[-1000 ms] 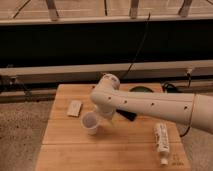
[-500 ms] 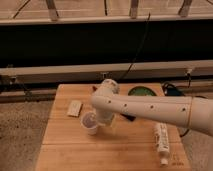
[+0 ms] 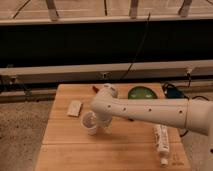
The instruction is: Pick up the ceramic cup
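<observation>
The ceramic cup stands upright left of the surface's middle, the gripper right beside it. Likely rigid, smooth and breakable, it suits a gentle grasp across the rim wall.

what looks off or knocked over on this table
The white bottle lies on its side near the table's right front corner instead of standing. Nothing looks spilled. The ceramic cup stands upright, with the pincer right beside it, largely hidden behind the arm.

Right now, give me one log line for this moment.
phase: approach/grasp | gripper: at ceramic cup, behind arm | cup: upright on table | grasp: unconfirmed
</observation>
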Action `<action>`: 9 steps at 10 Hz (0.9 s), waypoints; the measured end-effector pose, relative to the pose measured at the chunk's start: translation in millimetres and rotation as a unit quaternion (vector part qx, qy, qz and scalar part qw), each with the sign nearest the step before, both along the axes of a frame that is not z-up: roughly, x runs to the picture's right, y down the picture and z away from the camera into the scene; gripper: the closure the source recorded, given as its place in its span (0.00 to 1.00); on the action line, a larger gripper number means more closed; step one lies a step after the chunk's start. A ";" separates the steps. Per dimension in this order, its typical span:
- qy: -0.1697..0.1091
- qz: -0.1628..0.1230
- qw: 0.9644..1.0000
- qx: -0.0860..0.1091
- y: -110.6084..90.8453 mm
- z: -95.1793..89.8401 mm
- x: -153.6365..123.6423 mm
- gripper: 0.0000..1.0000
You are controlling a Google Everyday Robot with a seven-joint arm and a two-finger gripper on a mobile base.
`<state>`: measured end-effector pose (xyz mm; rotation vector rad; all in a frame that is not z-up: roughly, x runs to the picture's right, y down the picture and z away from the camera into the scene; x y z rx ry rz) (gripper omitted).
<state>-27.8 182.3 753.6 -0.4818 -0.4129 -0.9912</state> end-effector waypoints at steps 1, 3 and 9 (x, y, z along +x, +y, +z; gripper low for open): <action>-0.003 0.000 1.000 0.006 0.1 2.1 -1.2 0.62; -0.009 -0.007 1.000 0.008 2.3 7.2 -1.1 0.84; -0.010 -0.015 1.000 0.009 -29.8 -3.5 8.6 1.00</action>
